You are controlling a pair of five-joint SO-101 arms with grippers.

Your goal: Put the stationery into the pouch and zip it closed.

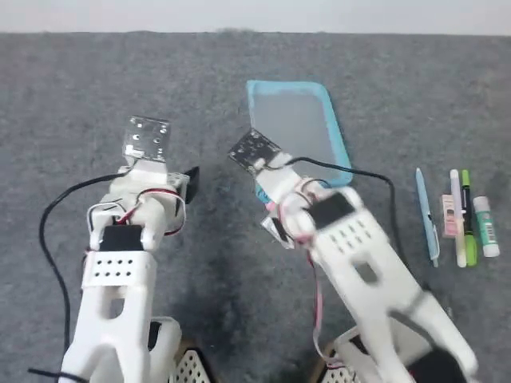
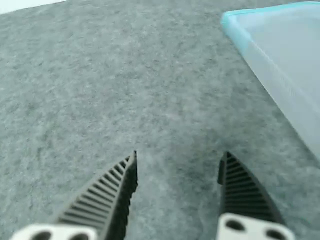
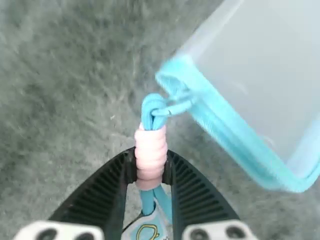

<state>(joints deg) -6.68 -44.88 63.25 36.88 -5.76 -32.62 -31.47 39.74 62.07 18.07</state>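
The pouch (image 1: 297, 128) is translucent with a cyan zip edge and lies flat at the table's middle back. My right gripper (image 3: 150, 160) is shut on the pink zipper pull (image 3: 150, 150), which hangs by a cyan cord from the pouch's (image 3: 250, 75) near corner. In the high view this gripper (image 1: 267, 195) sits at the pouch's near-left corner. My left gripper (image 2: 177, 160) hovers open over bare felt, left of the pouch (image 2: 285, 50); in the high view it (image 1: 164, 163) holds nothing. The stationery lies in a row at the right: a blue pen (image 1: 426, 215), a white pen (image 1: 457, 217), a green marker (image 1: 469, 219).
A pink eraser (image 1: 449, 215) and a small white tube (image 1: 485, 227) lie among the pens. Grey felt (image 1: 96, 88) covers the table, with bare room at the left and behind the pouch. A black cable (image 1: 375, 177) loops from the right arm toward the pens.
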